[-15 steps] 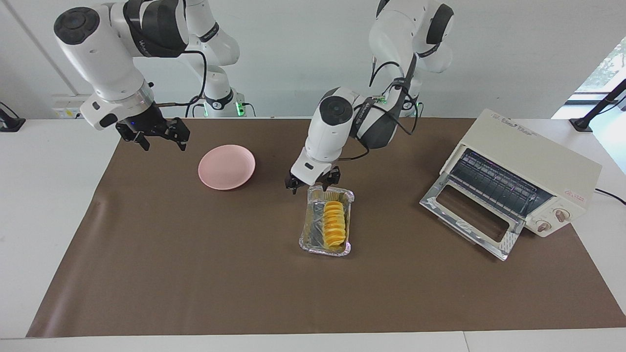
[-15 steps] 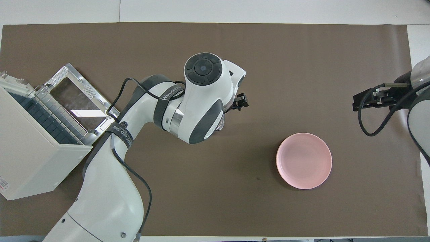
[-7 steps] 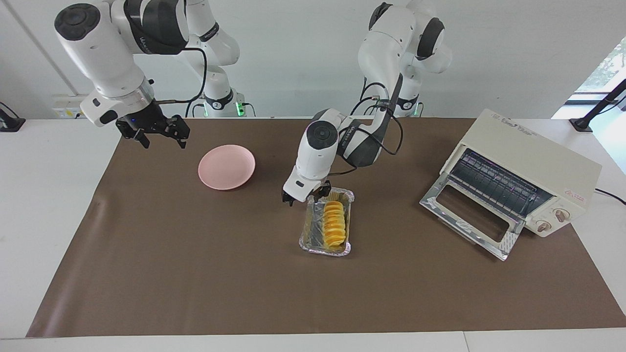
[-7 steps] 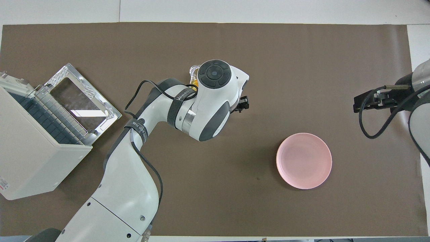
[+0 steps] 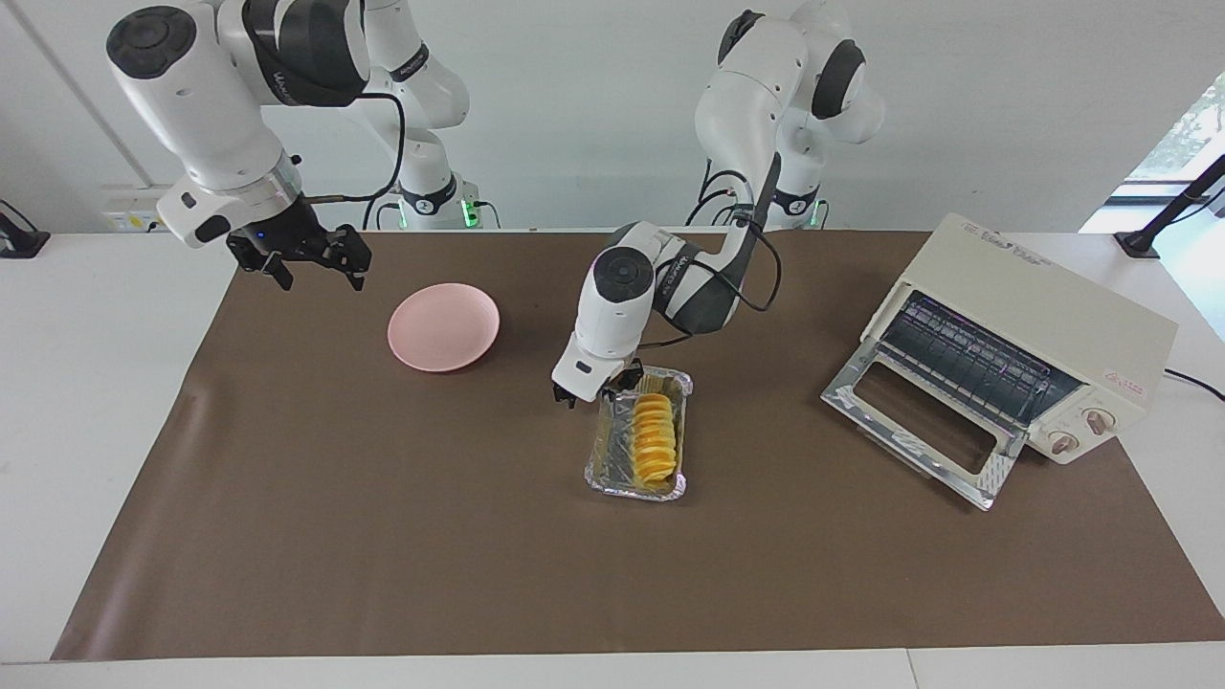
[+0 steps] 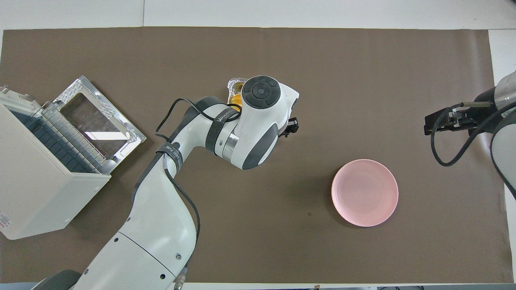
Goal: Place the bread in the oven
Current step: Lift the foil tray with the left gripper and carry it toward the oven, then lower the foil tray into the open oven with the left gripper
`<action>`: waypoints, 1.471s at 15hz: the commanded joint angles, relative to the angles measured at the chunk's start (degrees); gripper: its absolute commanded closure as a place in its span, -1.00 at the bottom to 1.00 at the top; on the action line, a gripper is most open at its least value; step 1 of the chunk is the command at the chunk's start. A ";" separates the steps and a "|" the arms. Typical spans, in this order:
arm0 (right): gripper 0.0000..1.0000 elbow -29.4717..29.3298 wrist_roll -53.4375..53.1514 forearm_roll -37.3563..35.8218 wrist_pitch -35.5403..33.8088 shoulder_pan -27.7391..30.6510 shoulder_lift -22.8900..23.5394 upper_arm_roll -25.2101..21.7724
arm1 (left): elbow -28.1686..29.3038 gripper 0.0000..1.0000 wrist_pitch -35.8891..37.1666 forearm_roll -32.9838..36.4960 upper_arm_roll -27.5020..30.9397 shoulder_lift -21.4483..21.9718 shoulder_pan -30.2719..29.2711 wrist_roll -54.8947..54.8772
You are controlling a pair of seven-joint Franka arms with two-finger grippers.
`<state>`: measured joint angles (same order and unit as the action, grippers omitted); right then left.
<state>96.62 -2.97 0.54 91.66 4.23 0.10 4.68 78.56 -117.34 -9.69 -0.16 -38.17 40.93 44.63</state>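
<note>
1. Facing view: the bread (image 5: 654,440) lies in a foil tray (image 5: 603,471), well apart from the oven (image 5: 1029,337) with its door down. The left gripper (image 5: 595,390), fingers apart, sits at the tray's robot-side corner. The right gripper (image 5: 311,266), fingers apart, waits beside the pink plate (image 5: 443,326).
2. Overhead view: the left arm (image 6: 242,129) hides nearly all of the tray and bread (image 6: 237,99).

Even, bright lighting; frames sharp. Soft shadow directly beneath left gripper (image 5: 595,390). Glare on oven (image 5: 1034,330) door glass.

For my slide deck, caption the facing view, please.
Left gripper at the foil tray holding bread; oven open; right gripper waits.
</note>
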 commanded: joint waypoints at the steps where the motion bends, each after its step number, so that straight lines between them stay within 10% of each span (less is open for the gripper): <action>1: -1.00 1.29 1.39 -0.89 0.01 1.31 -1.24 0.94 | -1.48 0.27 -0.34 0.64 0.77 -0.94 0.56 1.68; 4: -1.00 1.29 1.39 -0.89 0.01 1.31 -1.24 0.94 | -1.40 0.99 0.18 0.64 1.65 -0.94 -0.06 1.69; 15: -1.00 1.29 1.39 -0.89 0.01 1.31 -1.24 0.94 | -9.83 1.00 15.56 0.03 9.46 0.03 -1.29 5.63; 22: -1.00 1.29 1.39 -0.89 0.01 1.31 -1.24 0.94 | -9.92 1.00 22.49 -3.75 24.39 0.29 -2.25 10.12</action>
<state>96.63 -2.97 0.54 91.66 4.23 0.09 4.68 69.55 -98.06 -11.75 20.70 -37.83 38.68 52.71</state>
